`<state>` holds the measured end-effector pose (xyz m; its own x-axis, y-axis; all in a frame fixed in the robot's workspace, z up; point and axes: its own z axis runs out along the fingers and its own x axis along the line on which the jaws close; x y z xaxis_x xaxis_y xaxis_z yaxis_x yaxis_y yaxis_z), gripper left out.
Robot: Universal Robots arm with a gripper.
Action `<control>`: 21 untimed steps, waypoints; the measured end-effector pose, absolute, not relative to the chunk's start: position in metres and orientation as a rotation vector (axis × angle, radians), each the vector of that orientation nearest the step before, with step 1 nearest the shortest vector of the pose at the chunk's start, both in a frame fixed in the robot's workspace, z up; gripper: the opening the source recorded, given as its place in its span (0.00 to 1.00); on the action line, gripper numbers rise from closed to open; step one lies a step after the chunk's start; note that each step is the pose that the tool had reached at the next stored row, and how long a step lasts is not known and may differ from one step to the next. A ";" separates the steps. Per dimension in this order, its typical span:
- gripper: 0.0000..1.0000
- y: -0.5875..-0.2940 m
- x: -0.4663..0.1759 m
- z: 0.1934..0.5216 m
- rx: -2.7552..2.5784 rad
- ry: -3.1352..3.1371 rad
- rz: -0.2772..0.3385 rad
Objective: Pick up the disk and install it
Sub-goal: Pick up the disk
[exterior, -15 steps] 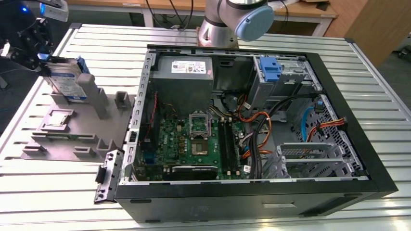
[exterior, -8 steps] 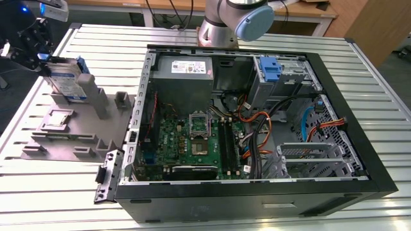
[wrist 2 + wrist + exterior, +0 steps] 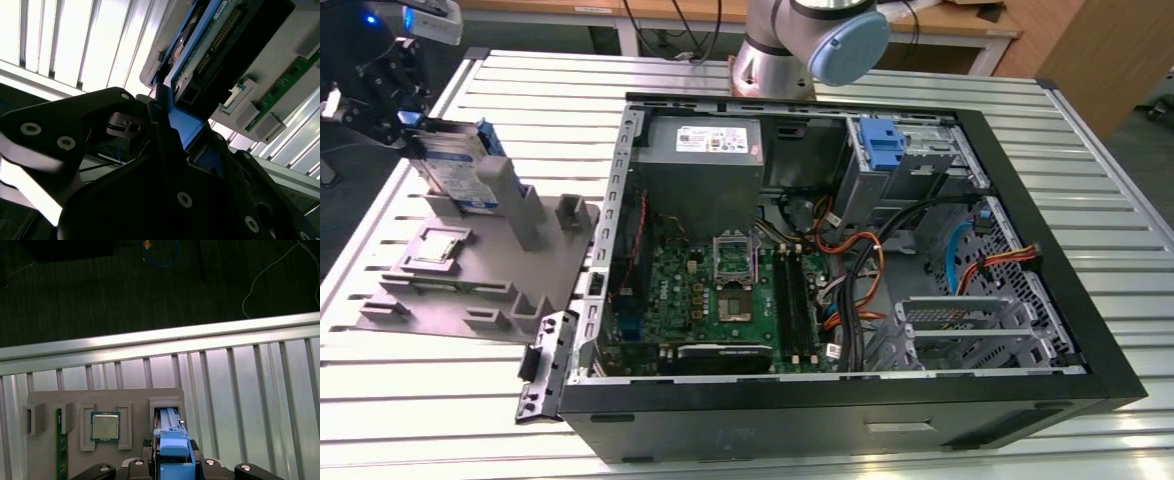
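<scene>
The disk (image 3: 451, 165) stands on edge at the exterior view's far left, its white-and-blue label facing out and blue rails (image 3: 488, 140) along its side. My gripper (image 3: 394, 105) is shut on its upper end. Its lower end is at the upright slot of the grey fixture (image 3: 454, 280); I cannot tell whether it still rests inside. In the first wrist view the blue rail end (image 3: 175, 447) sits between my fingers, with the slot (image 3: 167, 407) just beyond it. In the second wrist view my black fingers (image 3: 155, 130) clamp the blue rail (image 3: 182, 125), and the drive's circuit side (image 3: 215, 35) shows.
The open computer case (image 3: 854, 395) lies on the slatted metal table (image 3: 1067, 180), with a blue latch (image 3: 883, 145) in its far drive bay. The fixture also holds a square silver chip (image 3: 105, 426) and a green board (image 3: 62, 450). The table edge (image 3: 160, 342) and dark floor lie just past the fixture.
</scene>
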<state>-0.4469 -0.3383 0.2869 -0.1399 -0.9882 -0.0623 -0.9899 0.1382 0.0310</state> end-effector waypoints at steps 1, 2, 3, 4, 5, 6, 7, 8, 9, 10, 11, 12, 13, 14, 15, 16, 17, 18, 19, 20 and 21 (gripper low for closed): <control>0.37 -0.338 -0.447 0.287 -2.042 2.350 0.100; 0.37 -0.338 -0.447 0.287 -2.042 2.350 0.100; 0.37 -0.338 -0.447 0.287 -2.042 2.350 0.100; 0.37 -0.338 -0.447 0.287 -2.042 2.350 0.100; 0.37 -0.338 -0.447 0.287 -2.042 2.350 0.100; 0.37 -0.338 -0.447 0.287 -2.042 2.350 0.100; 0.37 -0.338 -0.447 0.287 -2.042 2.350 0.100; 0.37 -0.338 -0.447 0.287 -2.042 2.350 0.100; 0.37 -0.338 -0.447 0.287 -2.042 2.350 0.100; 0.37 -0.338 -0.447 0.287 -2.047 2.346 0.100; 0.37 -0.338 -0.447 0.287 -2.066 2.330 0.100; 0.37 -0.338 -0.447 0.287 -2.085 2.313 0.101; 0.37 -0.338 -0.447 0.287 -2.103 2.298 0.101; 0.37 -0.338 -0.447 0.287 -2.108 2.293 0.101; 0.37 -0.338 -0.447 0.287 -2.109 2.293 0.101; 0.37 -0.338 -0.447 0.287 -2.109 2.293 0.101; 0.37 -0.338 -0.447 0.287 -2.109 2.292 0.101; 0.37 -0.338 -0.447 0.287 -2.110 2.292 0.101; 0.37 -0.338 -0.447 0.287 -2.110 2.292 0.101; 0.37 -0.338 -0.447 0.287 -2.110 2.291 0.101; 0.37 -0.338 -0.447 0.287 -2.111 2.291 0.101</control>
<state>-0.4470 -0.3383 0.2869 -0.0825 -0.9946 -0.0622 -0.9963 0.0807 0.0310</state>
